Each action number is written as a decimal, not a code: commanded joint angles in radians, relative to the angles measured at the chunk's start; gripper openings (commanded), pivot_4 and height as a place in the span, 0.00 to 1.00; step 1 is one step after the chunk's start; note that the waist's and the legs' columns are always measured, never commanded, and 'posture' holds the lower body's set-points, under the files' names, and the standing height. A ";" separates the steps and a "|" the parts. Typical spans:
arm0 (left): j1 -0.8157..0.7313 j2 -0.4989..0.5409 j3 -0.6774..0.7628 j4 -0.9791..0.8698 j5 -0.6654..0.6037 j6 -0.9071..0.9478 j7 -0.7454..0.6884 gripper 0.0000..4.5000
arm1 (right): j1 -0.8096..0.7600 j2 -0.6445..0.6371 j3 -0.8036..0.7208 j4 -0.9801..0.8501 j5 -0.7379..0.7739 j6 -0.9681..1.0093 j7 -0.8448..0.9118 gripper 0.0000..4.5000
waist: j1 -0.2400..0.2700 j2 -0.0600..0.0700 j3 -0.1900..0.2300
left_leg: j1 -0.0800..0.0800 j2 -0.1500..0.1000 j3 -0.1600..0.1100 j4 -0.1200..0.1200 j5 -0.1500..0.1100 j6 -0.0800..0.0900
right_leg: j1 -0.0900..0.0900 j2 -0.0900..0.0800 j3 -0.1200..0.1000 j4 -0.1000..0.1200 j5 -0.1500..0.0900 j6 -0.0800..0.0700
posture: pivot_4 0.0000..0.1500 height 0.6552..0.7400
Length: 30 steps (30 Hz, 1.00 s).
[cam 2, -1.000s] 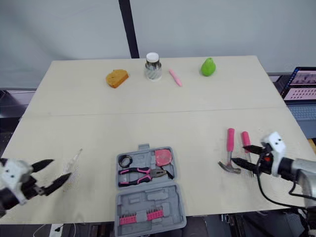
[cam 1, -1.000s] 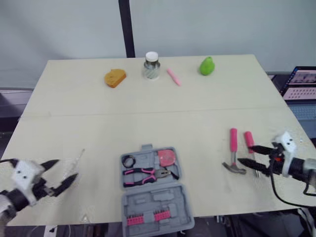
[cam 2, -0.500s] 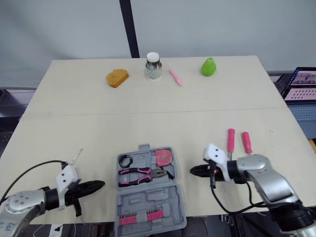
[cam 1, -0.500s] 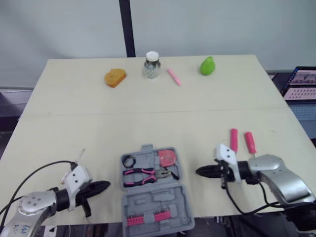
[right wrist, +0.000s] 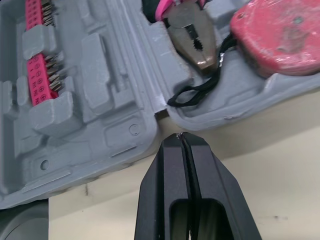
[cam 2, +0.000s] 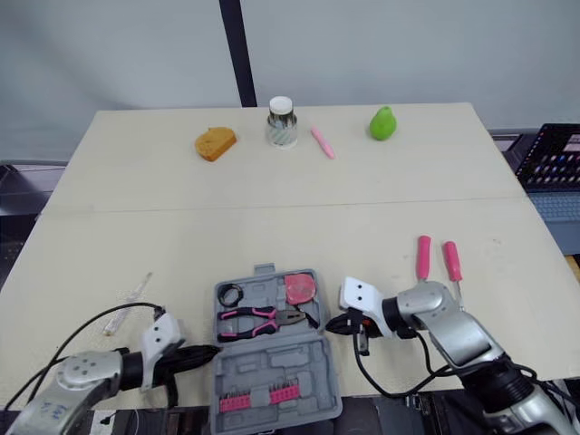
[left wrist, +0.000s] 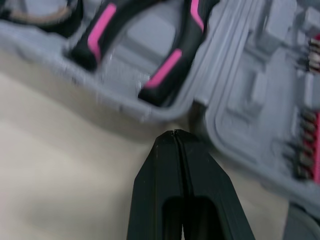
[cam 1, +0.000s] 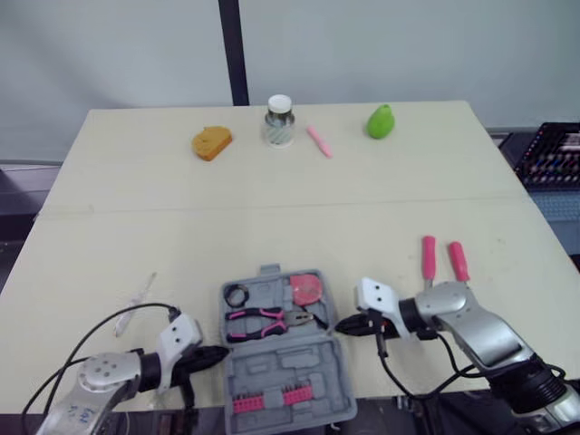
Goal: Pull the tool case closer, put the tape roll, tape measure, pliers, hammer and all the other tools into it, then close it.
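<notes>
Left eye view: I see the tool case (cam 1: 272,370) open at the table's (cam 1: 272,208) near edge, pliers (cam 1: 267,318) and tape measure (cam 1: 307,289) inside. My left gripper (cam 1: 216,352) and right gripper (cam 1: 343,324) are both fully closed, empty, tips just beside the case's opposite sides.

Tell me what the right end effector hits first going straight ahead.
The right end effector would probably meet the tool case, at its side wall by the hinge seam, just ahead.
</notes>
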 commanded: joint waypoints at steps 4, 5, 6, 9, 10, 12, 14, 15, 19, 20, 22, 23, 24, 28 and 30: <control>-0.029 -0.031 -0.039 0.014 0.016 -0.006 0.019 0.01 | 0.013 0.034 0.016 -0.008 0.014 0.010 -0.003 0.01 | 0.002 0.000 0.000 | 0.000 0.000 0.000 0.002 0.000 0.000 | 0.000 0.000 0.000 0.001 0.000 0.000 | 1.00 1.00; -0.035 -0.036 -0.043 0.017 0.018 -0.005 0.022 0.01 | 0.014 0.044 0.016 -0.002 0.019 0.015 -0.007 0.01 | 0.002 0.000 0.000 | 0.000 0.000 -0.001 0.002 0.000 0.000 | 0.001 0.000 0.000 0.001 0.000 0.000 | 1.00 1.00; -0.040 -0.039 -0.044 0.019 0.020 -0.008 0.023 0.01 | 0.014 0.051 0.019 0.005 0.017 0.013 -0.009 0.01 | 0.003 0.000 0.000 | 0.000 0.000 -0.001 0.003 0.000 0.000 | 0.002 0.000 0.000 0.001 0.000 0.000 | 1.00 1.00; -0.056 -0.049 -0.040 0.028 0.026 -0.017 0.030 0.01 | 0.009 0.063 0.027 0.031 -0.003 0.002 -0.015 0.01 | 0.004 0.000 0.000 | 0.003 0.000 -0.003 0.004 0.000 0.000 | 0.005 0.000 -0.001 0.001 0.000 0.000 | 1.00 1.00; -0.061 -0.050 -0.039 0.030 0.027 -0.016 0.030 0.01 | 0.008 0.063 0.030 0.038 -0.013 -0.005 -0.015 0.01 | 0.005 0.001 0.000 | 0.003 0.000 -0.003 0.004 0.000 0.000 | 0.005 0.000 -0.001 0.001 0.000 0.000 | 1.00 1.00; -0.069 -0.052 -0.039 0.035 0.028 -0.012 0.028 0.01 | 0.005 0.076 0.023 0.047 -0.012 -0.004 -0.023 0.01 | 0.009 0.001 0.000 | 0.003 0.000 -0.003 0.004 0.000 0.000 | 0.005 -0.001 -0.001 0.001 0.000 0.000 | 1.00 1.00; -0.082 -0.055 -0.046 0.047 0.034 -0.016 0.027 0.01 | -0.001 0.087 0.019 0.052 -0.015 -0.006 -0.029 0.01 | 0.013 0.001 0.000 | 0.003 0.000 -0.003 0.004 0.000 0.000 | 0.005 -0.001 -0.001 0.001 0.000 0.000 | 1.00 1.00; -0.091 -0.058 -0.049 0.055 0.037 -0.017 0.027 0.01 | -0.005 0.092 0.018 0.056 -0.019 -0.009 -0.032 0.01 | 0.014 0.001 0.000 | 0.003 0.000 -0.003 0.004 0.000 0.000 | 0.005 -0.001 -0.001 0.001 0.000 0.000 | 1.00 1.00; -0.130 -0.063 -0.058 0.081 0.040 -0.014 0.025 0.01 | -0.019 0.109 0.005 0.068 -0.022 -0.007 -0.048 0.01 | 0.021 0.001 0.000 | 0.004 0.000 -0.003 0.004 0.000 0.000 | 0.006 -0.001 -0.001 0.001 0.000 0.000 | 1.00 1.00; -0.141 -0.064 -0.059 0.090 0.041 -0.013 0.024 0.01 | -0.022 0.111 0.001 0.071 -0.022 -0.006 -0.051 0.01 | 0.022 0.001 0.000 | 0.004 0.000 -0.003 0.004 0.000 0.000 | 0.006 -0.001 -0.001 0.001 0.000 0.000 | 1.00 1.00; -0.169 -0.068 -0.065 0.114 0.044 -0.015 0.023 0.01 | -0.028 0.114 -0.008 0.076 -0.021 -0.006 -0.055 0.01 | 0.024 0.001 0.000 | 0.004 0.000 -0.003 0.004 0.000 0.000 | 0.006 -0.001 -0.001 0.001 0.000 0.000 | 1.00 1.00; -0.185 -0.072 -0.069 0.127 0.046 -0.017 0.022 0.01 | -0.031 0.115 -0.012 0.079 -0.021 -0.004 -0.056 0.01 | 0.024 0.001 0.000 | 0.004 0.000 -0.004 0.004 0.000 0.000 | 0.006 -0.001 -0.001 0.002 0.000 0.000 | 1.00 1.00; -0.200 -0.076 -0.073 0.140 0.048 -0.019 0.021 0.01 | -0.033 0.116 -0.016 0.082 -0.022 -0.005 -0.056 0.01 | 0.025 0.002 0.000 | 0.004 -0.001 -0.004 0.004 0.000 0.000 | 0.006 -0.001 -0.001 0.002 0.000 0.000 | 1.00 1.00; -0.276 -0.099 -0.081 0.212 0.059 -0.034 0.025 0.01 | -0.047 0.122 -0.034 0.101 -0.029 -0.008 -0.068 0.01 | 0.027 0.002 0.000 | 0.004 -0.001 -0.004 0.004 0.000 0.000 | 0.006 -0.001 -0.001 0.002 0.000 0.000 | 1.00 1.00; -0.309 -0.112 -0.086 0.243 0.062 -0.038 0.025 0.01 | -0.053 0.126 -0.039 0.109 -0.031 -0.009 -0.077 0.01 | 0.027 0.002 0.000 | 0.004 -0.001 -0.004 0.005 0.000 0.000 | 0.006 -0.001 -0.001 0.003 0.000 0.000 | 1.00 1.00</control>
